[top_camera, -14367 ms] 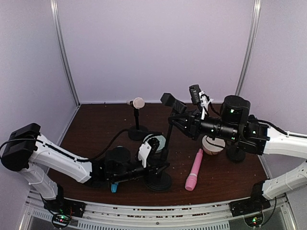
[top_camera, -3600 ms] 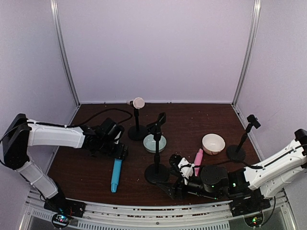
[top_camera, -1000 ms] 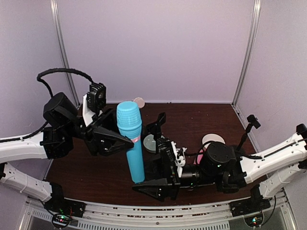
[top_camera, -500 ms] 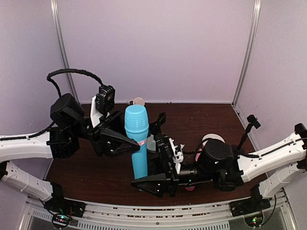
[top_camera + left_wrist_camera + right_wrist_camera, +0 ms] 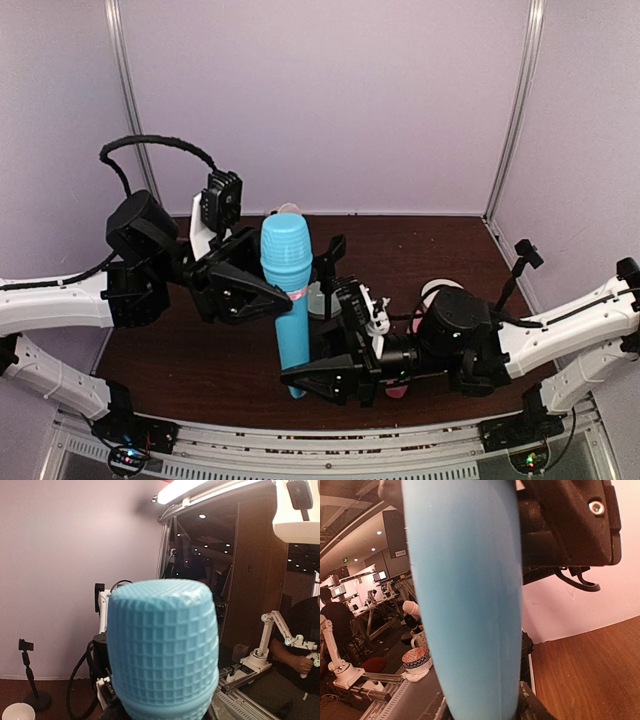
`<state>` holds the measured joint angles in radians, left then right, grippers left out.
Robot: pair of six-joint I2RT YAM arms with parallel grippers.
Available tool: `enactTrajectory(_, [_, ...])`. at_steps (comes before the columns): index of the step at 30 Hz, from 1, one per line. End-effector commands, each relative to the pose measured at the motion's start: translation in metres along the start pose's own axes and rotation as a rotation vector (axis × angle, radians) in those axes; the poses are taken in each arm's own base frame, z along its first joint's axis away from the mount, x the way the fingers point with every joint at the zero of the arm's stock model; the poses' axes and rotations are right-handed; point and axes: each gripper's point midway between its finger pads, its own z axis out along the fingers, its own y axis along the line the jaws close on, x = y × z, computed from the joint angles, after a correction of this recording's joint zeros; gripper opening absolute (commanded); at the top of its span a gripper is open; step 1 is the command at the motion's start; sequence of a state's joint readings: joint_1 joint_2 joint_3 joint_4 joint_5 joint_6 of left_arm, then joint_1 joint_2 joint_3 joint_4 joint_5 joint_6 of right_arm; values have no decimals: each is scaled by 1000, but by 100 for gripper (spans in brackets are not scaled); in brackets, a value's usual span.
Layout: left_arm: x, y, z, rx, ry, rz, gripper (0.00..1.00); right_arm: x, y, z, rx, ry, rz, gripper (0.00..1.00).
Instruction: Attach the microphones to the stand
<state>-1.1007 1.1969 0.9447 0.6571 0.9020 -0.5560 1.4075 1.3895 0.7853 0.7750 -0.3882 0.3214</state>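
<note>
The sky-blue microphone (image 5: 288,300) stands upright in the air, head up, above the table's front middle. My left gripper (image 5: 283,293) is shut on its shaft just under the head; in the left wrist view the ribbed head (image 5: 164,650) hides the fingers. My right gripper (image 5: 306,380) is shut on the lower end of the shaft; its wrist view shows the shaft (image 5: 470,605) filling the space between both fingers. The pink microphone (image 5: 400,389) lies on the table, mostly under my right arm. The cream microphone (image 5: 289,208) peeks out at the back. A black stand (image 5: 330,252) with an empty clip rises just behind the blue microphone.
A second black stand (image 5: 522,256) with an empty clip is at the right, also seen in the left wrist view (image 5: 27,672). A white bowl (image 5: 443,290) and a pale green bowl (image 5: 314,298) sit mid-table. Lilac walls close the back and sides.
My left arm has carried the blue microphone a little right and up. My right gripper has risen slightly and drawn in round the lower shaft.
</note>
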Motion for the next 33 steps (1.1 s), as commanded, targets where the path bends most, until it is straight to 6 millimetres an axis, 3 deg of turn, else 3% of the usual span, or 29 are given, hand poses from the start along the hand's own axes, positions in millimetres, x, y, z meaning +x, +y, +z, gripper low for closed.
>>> enactTrajectory(1, [-23, -11, 1, 26, -43, 73, 25, -15, 1, -7, 2, -44, -6, 36])
enactTrajectory(7, [-18, 2, 1, -47, -25, 60, 36, -13, 3, -8, -10, -39, 1, 22])
enactTrajectory(9, [-17, 9, -1, -96, -26, 60, 47, -13, 2, -8, -9, -38, -1, 18])
enactTrajectory(11, [-15, 23, -8, -202, -21, 69, 61, -14, 2, -11, 2, -36, -13, 12])
enactTrajectory(15, [-10, 49, -34, -453, -19, 78, 73, -20, -11, -26, 119, -11, -70, 1])
enactTrajectory(18, [-5, 58, -57, -594, -24, 81, 77, -28, -34, -49, 301, 13, -107, 0])
enactTrajectory(24, [43, 101, -101, -919, 94, -26, 78, -53, -52, -108, 538, -13, -172, 0])
enactTrajectory(28, [69, 119, -97, -987, 215, -59, 77, -57, -74, -151, 748, -19, -201, 0])
enactTrajectory(33, [78, 133, -90, -1043, 277, -48, 78, -53, -94, -196, 938, -26, -201, 0])
